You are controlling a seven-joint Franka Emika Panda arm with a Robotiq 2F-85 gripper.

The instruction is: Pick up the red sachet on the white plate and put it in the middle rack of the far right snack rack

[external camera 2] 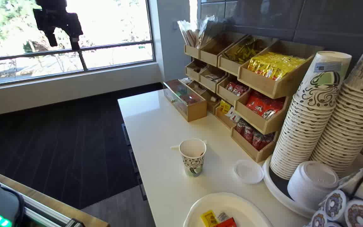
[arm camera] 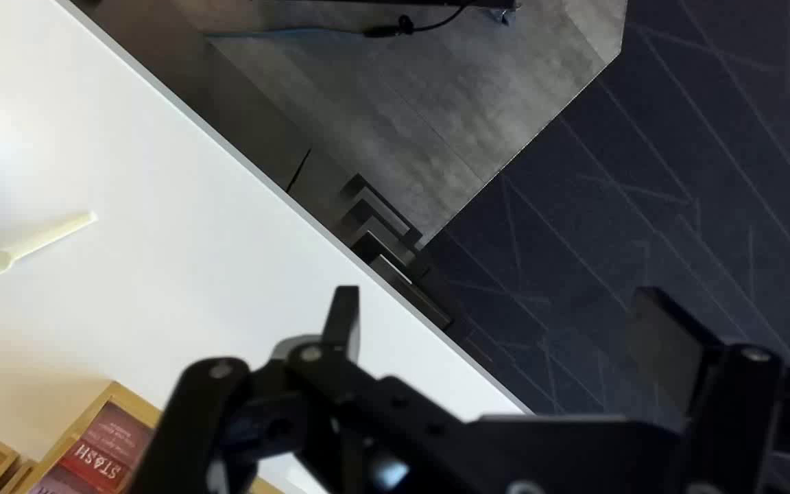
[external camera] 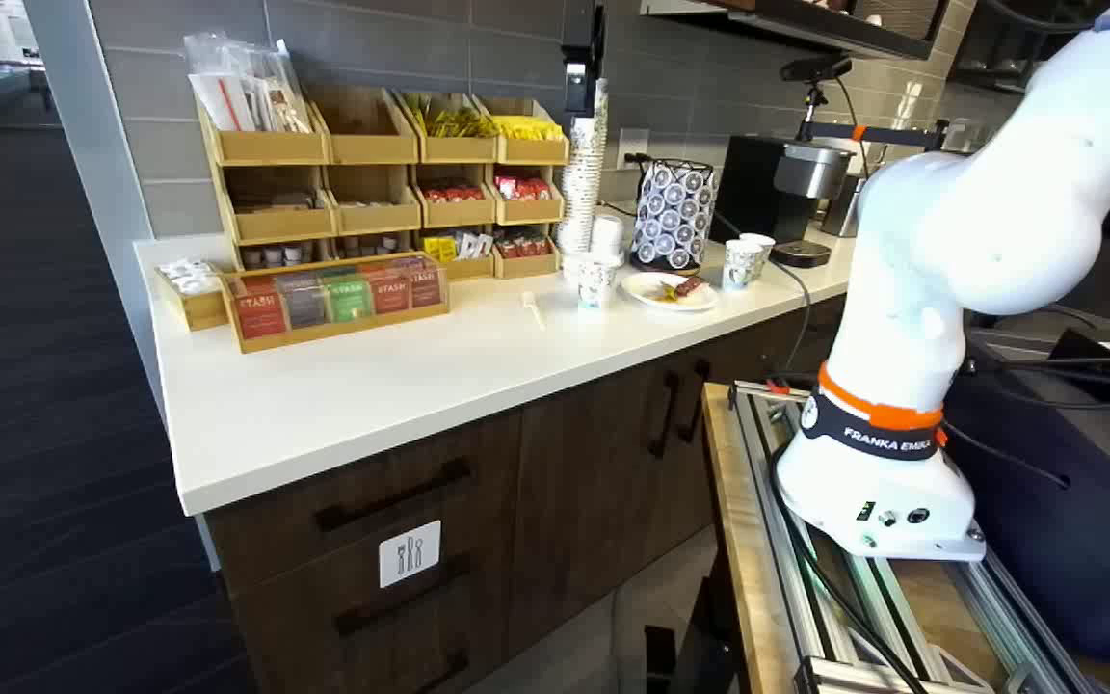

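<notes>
White bench (external camera 2: 162,176): red sachet (external camera 2: 227,223) on white plate (external camera 2: 249,212), so we're pre-grasp, prob. Fingers (arm camera: 344,322) spread, nothing btwn; next we need to get over plate, descend, pinch.

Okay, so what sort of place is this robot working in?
Probably an office-style break room or coffee station: there's what looks like a black-and-silver coffee maker, round printed coffee pods, and tall stacks of white patterned paper cups.

White worktop (external camera: 324,410) over dark wood drawers (external camera: 488,511). Grey tiled wall (external camera: 362,48) behind worktop; dark flooring (external camera: 44,405) past worktop's end; bright, daylit window (external camera 2: 112,23) beyond it.
</notes>
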